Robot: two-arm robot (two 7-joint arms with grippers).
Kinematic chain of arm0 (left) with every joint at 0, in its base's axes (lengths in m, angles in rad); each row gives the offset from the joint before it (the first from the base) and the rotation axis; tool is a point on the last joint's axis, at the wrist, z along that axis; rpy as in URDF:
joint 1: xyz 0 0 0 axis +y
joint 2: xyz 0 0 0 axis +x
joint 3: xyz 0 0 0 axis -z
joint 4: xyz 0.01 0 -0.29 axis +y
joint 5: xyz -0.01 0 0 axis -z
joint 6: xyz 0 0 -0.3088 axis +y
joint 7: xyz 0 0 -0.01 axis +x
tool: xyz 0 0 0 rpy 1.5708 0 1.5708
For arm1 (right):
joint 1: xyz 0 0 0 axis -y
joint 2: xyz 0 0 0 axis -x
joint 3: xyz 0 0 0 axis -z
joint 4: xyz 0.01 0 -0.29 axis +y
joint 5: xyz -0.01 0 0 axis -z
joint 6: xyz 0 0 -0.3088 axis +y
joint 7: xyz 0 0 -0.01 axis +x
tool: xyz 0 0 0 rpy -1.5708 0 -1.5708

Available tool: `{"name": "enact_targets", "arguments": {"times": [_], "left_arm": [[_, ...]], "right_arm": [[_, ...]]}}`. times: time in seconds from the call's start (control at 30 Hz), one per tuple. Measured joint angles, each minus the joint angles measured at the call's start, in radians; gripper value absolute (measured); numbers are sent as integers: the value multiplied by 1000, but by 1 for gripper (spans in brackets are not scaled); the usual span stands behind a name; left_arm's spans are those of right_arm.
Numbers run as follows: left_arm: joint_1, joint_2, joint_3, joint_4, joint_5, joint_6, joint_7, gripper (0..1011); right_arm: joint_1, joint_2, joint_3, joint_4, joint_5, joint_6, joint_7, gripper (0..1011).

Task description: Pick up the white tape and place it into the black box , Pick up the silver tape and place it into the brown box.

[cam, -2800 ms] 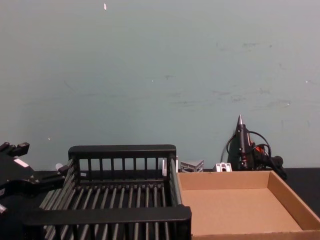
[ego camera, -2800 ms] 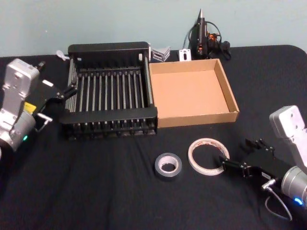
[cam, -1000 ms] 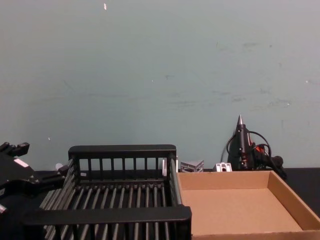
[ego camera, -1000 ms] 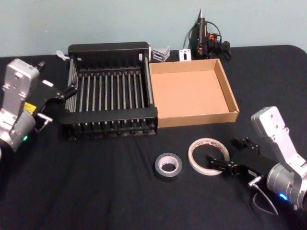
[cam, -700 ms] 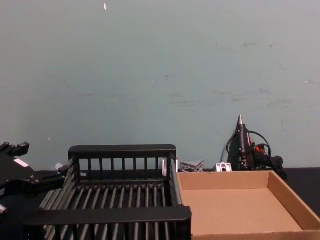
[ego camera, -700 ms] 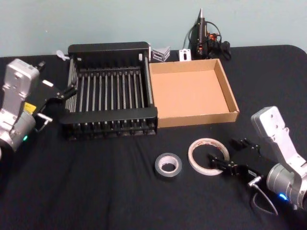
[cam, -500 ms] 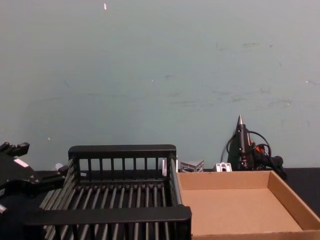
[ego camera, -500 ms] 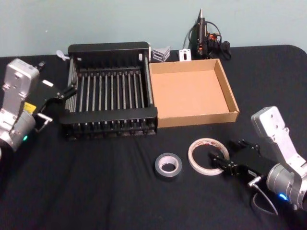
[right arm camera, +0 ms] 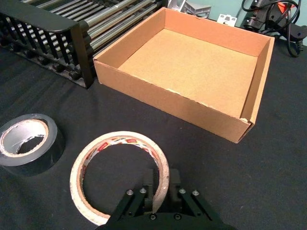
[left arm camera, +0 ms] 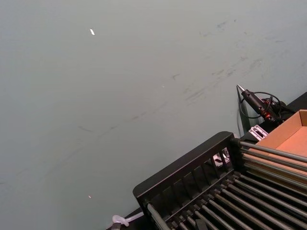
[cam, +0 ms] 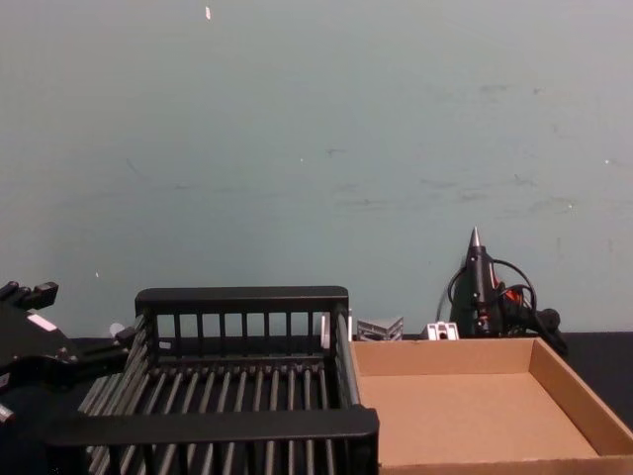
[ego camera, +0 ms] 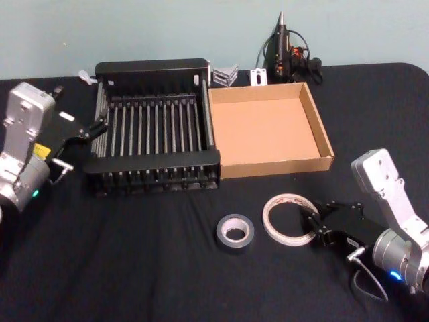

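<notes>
Jaws first: the right gripper (right arm camera: 160,184), low in the centre of the right wrist view, has its two black fingers (right arm camera: 149,181) pinched together across the near wall of the wide, flat ring of whitish tape with red printed marks (right arm camera: 120,172), one inside the hole and one outside, so it looks clamped on that white tape. In the head view this ring (ego camera: 287,219) lies flat on the black tablecloth (ego camera: 134,268) right of centre in the lower half, with the right gripper (ego camera: 314,225) at its right edge. I would judge the ring light and fairly stiff, thin enough that a pinch across its wall is the sensible hold, though it may swing or tilt once lifted. Just left of it, close but apart, lies the small thick roll of dark grey-silver tape with a pale core (ego camera: 235,231); it looks squat and firmer, best taken across its wall too. Higher in the frame, the black plastic slatted crate (ego camera: 153,163) stands left of centre, with the shallow brown cardboard tray (ego camera: 322,137) against its right side. The grey roll lies near the likely route to the crate, whose front wall must be cleared. A black glue gun with cable (ego camera: 284,50) stands behind the tray. The left gripper (ego camera: 90,129) is parked by the crate's left side; I cannot tell how its jaws stand.
</notes>
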Motion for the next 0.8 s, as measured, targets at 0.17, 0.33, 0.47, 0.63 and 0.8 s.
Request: {"name": "enact_targets", "arguments": {"times": [0.17, 0.33, 0.47, 0.63, 0.8], "left_arm": [[0, 0, 0, 0, 0, 0, 0, 1001], [0, 0, 0, 0, 0, 0, 0, 1001], [0, 0, 0, 0, 0, 0, 0, 1001], [0, 0, 0, 0, 0, 0, 0, 1001], [0, 0, 0, 0, 0, 0, 0, 1001]], "right_arm": [[0, 0, 0, 0, 0, 0, 0, 126], [0, 0, 0, 0, 0, 0, 0, 90], [0, 0, 0, 0, 0, 0, 0, 90], [-4, -6, 11, -1, 1, -2, 8, 90], [-13, -12, 32, -13, 8, -10, 26, 88]]}}
